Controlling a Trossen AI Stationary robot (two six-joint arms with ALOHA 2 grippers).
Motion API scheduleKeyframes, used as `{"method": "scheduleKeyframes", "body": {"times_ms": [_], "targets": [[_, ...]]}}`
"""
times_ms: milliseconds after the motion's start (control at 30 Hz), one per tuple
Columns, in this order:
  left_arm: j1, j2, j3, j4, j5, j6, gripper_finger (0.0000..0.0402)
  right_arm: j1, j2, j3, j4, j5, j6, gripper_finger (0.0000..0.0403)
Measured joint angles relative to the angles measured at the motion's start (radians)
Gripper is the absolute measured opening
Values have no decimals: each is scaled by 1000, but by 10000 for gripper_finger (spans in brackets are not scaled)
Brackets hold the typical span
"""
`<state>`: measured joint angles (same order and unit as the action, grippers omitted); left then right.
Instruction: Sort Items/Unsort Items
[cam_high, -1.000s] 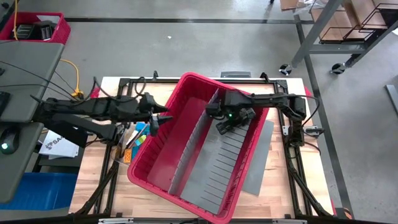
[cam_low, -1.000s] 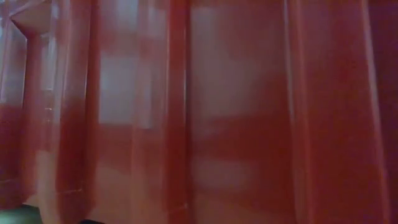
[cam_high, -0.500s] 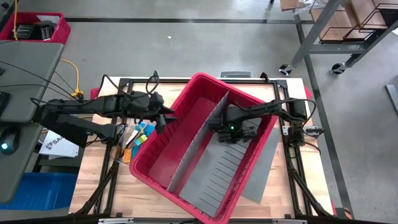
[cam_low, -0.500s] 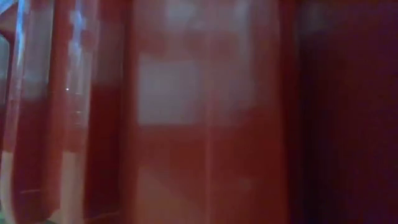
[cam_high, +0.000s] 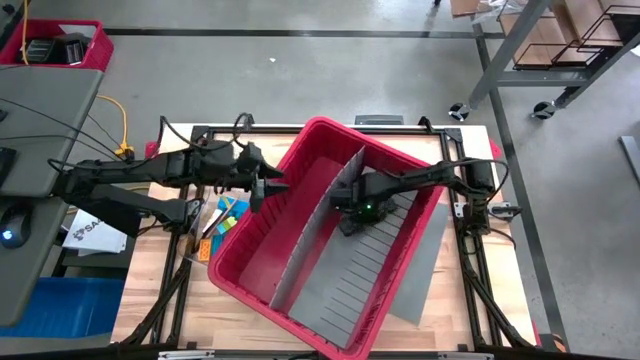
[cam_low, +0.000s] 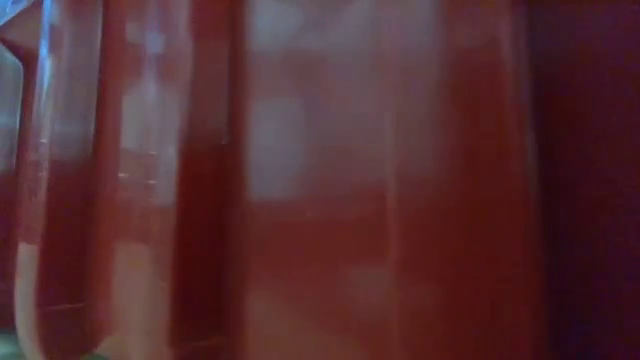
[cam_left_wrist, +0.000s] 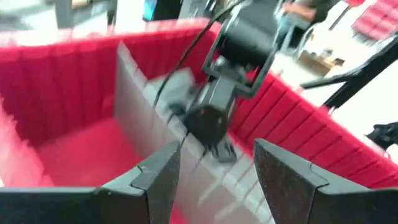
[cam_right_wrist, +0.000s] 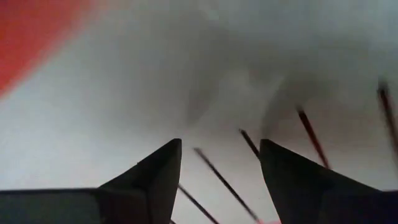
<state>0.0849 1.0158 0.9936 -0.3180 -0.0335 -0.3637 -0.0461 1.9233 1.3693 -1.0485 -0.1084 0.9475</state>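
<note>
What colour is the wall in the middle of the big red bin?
Grey. The divider splitting the red bin shows best in the high view.

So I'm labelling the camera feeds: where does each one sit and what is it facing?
High: overhead, looking straight down; both arms, red bin, small items on the table.
Low: at table height, filled by the bin's red wall; no arm shows.
Left wrist: over the bin rim, between open fingers, facing the other arm.
Right wrist: open fingers close over the grey slotted floor.
Shared: every view shows the bin.
</note>
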Motion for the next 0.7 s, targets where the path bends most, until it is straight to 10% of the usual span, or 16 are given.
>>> {"method": "scheduleKeyframes", "body": {"times_ms": [467, 700], "targets": [[1, -12, 94, -49, -194, 93, 200, -20, -236, 66, -108, 184, -625, 209], [-1, -12, 108, -210, -225, 85, 200, -32, -289, 50, -77, 111, -1431, 209]]}}
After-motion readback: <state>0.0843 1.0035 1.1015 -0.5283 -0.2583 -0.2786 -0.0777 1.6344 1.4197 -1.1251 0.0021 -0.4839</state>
